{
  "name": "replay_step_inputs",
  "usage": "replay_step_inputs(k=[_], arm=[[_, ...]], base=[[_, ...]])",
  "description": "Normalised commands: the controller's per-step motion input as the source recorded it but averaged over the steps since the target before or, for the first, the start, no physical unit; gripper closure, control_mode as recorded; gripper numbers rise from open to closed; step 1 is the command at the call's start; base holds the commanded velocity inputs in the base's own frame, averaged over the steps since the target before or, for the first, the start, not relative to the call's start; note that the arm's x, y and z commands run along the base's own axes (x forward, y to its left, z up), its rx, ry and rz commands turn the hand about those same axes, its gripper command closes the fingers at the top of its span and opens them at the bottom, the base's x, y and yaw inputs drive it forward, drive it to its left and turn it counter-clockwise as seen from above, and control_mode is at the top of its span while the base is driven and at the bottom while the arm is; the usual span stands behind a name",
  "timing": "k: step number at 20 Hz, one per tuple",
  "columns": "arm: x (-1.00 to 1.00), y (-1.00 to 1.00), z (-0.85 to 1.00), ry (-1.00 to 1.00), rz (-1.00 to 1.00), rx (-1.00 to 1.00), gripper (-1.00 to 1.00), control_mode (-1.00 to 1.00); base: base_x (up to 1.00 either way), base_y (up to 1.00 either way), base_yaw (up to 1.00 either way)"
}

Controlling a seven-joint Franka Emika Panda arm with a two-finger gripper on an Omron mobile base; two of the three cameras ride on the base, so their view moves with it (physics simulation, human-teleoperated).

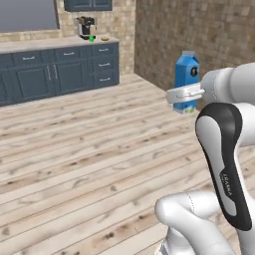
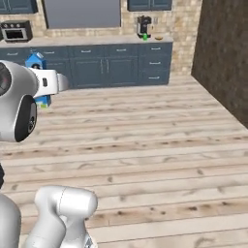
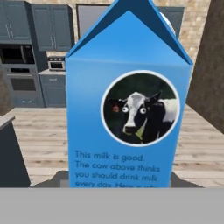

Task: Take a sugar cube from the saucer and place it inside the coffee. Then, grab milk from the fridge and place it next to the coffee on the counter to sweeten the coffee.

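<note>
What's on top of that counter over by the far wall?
On the counter stand a black and silver coffee machine, the green coffee and the yellow saucer. Any sugar cube is too small to make out. The milk, held up in front, covers none of it.

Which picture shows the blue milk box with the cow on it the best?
The hand view: the tall blue gabled milk carton faces the camera close up, so its cow picture and printed words are readable. In the left base view the carton is smaller, partly behind the white gripper. In the right base view just its top and bottom edge peek past the arm.
</note>
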Motion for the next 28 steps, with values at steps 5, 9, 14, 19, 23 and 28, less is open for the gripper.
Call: replay_step_inputs(k=[5, 9, 14, 19, 23, 28], arm=[[0.00, 0.00, 0.00, 0.00, 0.00, 0.00, 1.00, 1.00], [0.00, 0.00, 0.00, 0.00, 0.00, 0.00, 1.00, 1.00], [0.00, 0.00, 0.00, 0.00, 0.00, 0.00, 1.00, 1.00], [0.00, 0.00, 0.00, 0.00, 0.00, 0.00, 1.00, 1.00], [0.00, 0.00, 0.00, 0.00, 0.00, 0.00, 1.00, 1.00], [0.00, 0.00, 0.00, 0.00, 0.00, 0.00, 1.00, 1.00]], base=[[1.00, -0.27, 0.23], [1.00, -0.42, 0.16], [1.00, -0.62, 0.03], [1.00, -0.45, -0.03], [1.00, -0.05, -0.06], [1.00, 0.00, -0.05]])
